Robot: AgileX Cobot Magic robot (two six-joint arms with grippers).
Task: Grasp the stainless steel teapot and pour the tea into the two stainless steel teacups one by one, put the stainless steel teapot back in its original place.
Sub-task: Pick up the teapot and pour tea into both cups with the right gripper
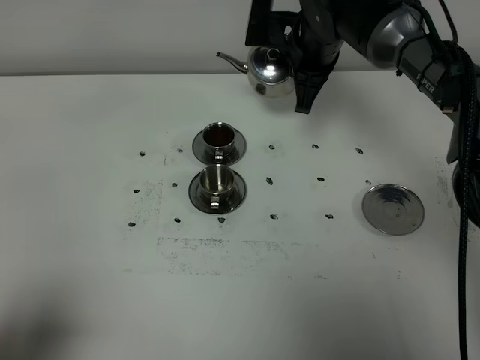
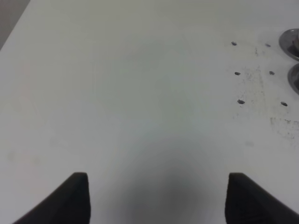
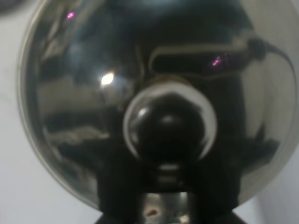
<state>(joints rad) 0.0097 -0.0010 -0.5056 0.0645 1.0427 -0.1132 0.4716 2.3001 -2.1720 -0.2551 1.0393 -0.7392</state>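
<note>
Gripping the stainless steel teapot [image 1: 268,73] aloft in the right hand [image 1: 300,79] — could splash past the empty teacup [image 1: 216,180] — if tipped fast.

At twelve o'clock, the right gripper [image 1: 298,73] held a teapot [image 1: 268,73] above a white table [image 1: 75,300], spout toward nine. Centrally sat two saucered cups: the far cup [image 1: 217,151] held dark tea [image 1: 219,135], while the near cup [image 1: 217,181] showed bare steel. A plate [image 1: 393,209] lay at four o'clock.
</note>
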